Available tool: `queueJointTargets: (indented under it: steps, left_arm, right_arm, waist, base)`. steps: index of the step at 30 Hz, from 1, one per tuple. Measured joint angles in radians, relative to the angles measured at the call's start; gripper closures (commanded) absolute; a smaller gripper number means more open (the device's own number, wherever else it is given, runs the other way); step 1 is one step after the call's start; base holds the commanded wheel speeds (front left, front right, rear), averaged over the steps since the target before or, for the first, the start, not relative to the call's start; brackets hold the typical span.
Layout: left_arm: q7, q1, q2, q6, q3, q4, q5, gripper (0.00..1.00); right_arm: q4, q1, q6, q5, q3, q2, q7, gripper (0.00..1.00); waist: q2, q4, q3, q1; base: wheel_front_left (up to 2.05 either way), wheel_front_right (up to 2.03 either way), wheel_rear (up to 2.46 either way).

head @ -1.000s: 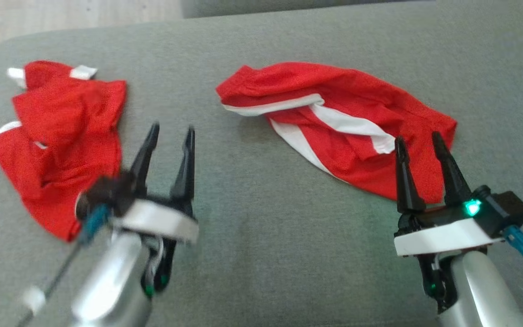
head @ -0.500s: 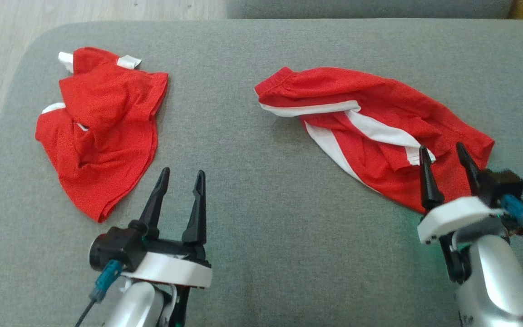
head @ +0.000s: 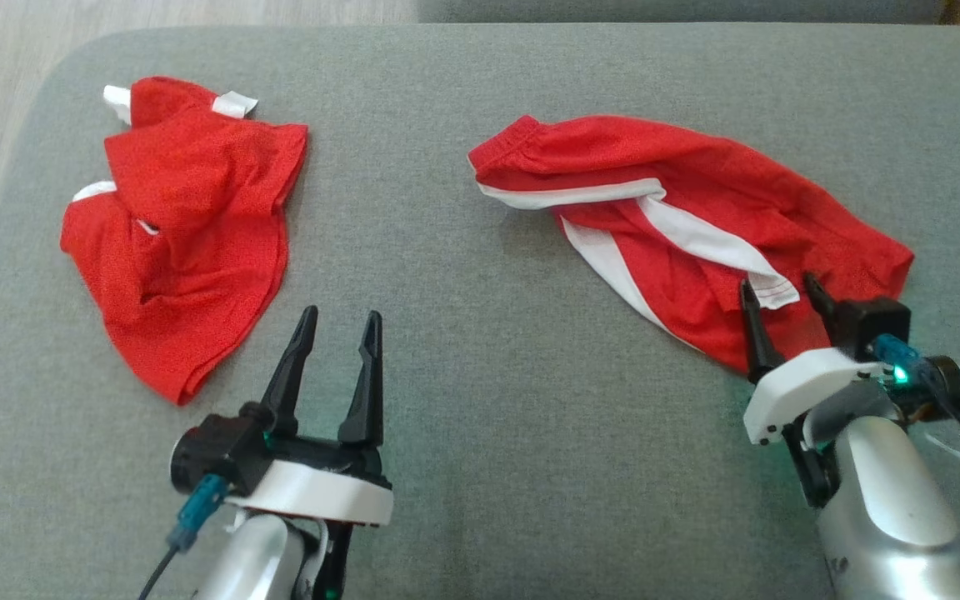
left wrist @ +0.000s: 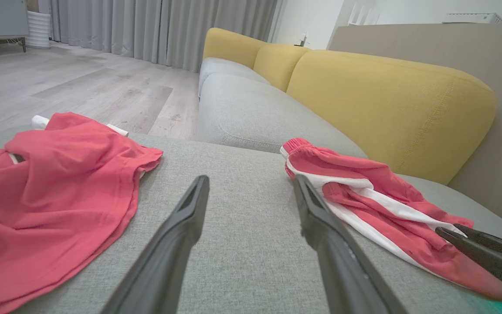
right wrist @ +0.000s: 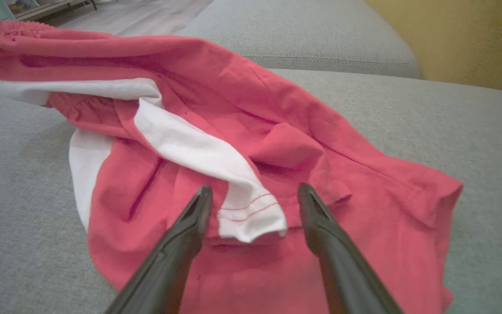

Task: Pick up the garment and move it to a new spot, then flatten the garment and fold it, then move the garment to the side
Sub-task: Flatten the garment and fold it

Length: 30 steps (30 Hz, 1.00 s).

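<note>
On the right of the grey fabric sofa cushion [head: 488, 417], I see the crumpled red shorts with white stripes [head: 697, 192], their near edge under my right hand [head: 778, 283]. Its 2 fingers straddle a white hem end, spread and gripping nothing. My left hand [head: 342, 313] hangs released over bare cushion, near a second rumpled red garment [head: 188, 242].

Crumpled red shorts [head: 697, 192] with white stripes lie on the grey cushion [head: 480, 400].

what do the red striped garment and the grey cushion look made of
Red striped garment: thin, matte cloth, possibly a sports knit; it lies in soft creases with a stitched hem. Grey cushion: coarse matte upholstery weave, visibly flecked.
</note>
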Motion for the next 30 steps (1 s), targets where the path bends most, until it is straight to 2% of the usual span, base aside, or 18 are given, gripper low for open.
queueJointTargets:
  steps: [1,2,11,16,23,30]
  left_arm:
    - [0.0,0.0,0.0,-0.001,0.004,0.001,0.0,0.0]
    - [0.0,0.0,-0.001,-0.005,0.01,0.003,0.002,0.0]
    - [0.0,0.0,-0.004,-0.017,0.034,0.013,0.018,0.0]
    - [0.0,0.0,0.0,-0.027,0.054,0.012,0.027,0.0]
    - [0.0,-0.017,0.008,-0.044,0.05,0.012,0.037,0.0]
    - [0.043,-0.068,0.044,-0.083,-0.03,0.038,0.044,0.0]
  right_arm:
    - [0.006,-0.005,0.0,-0.002,0.006,0.0,-0.005,0.84]
    - [0.012,-0.01,0.0,-0.006,0.012,0.0,-0.005,1.0]
    - [0.0,-0.013,0.0,-0.046,0.024,0.0,-0.025,1.0]
    - [-0.1,0.007,0.0,-0.085,-0.005,0.0,-0.027,1.0]
    - [-0.291,0.143,0.0,-0.123,-0.024,0.0,0.015,1.0]
    - [-0.393,0.204,0.0,-0.123,-0.025,0.001,0.063,1.0]
  waist:
    - [0.0,-0.002,0.0,0.0]
    - [0.0,-0.003,0.0,0.0]
    - [0.0,-0.043,-0.012,0.0]
    - [0.0,-0.081,-0.023,0.0]
    - [0.0,-0.142,-0.031,0.0]
    - [0.0,-0.186,-0.008,0.0]
  base:
    - [0.0,0.0,0.0]
    - [0.0,0.0,0.0]
    - [0.0,0.0,0.0]
    - [0.0,0.0,0.0]
    - [0.0,0.0,0.0]
    - [0.0,0.0,0.0]
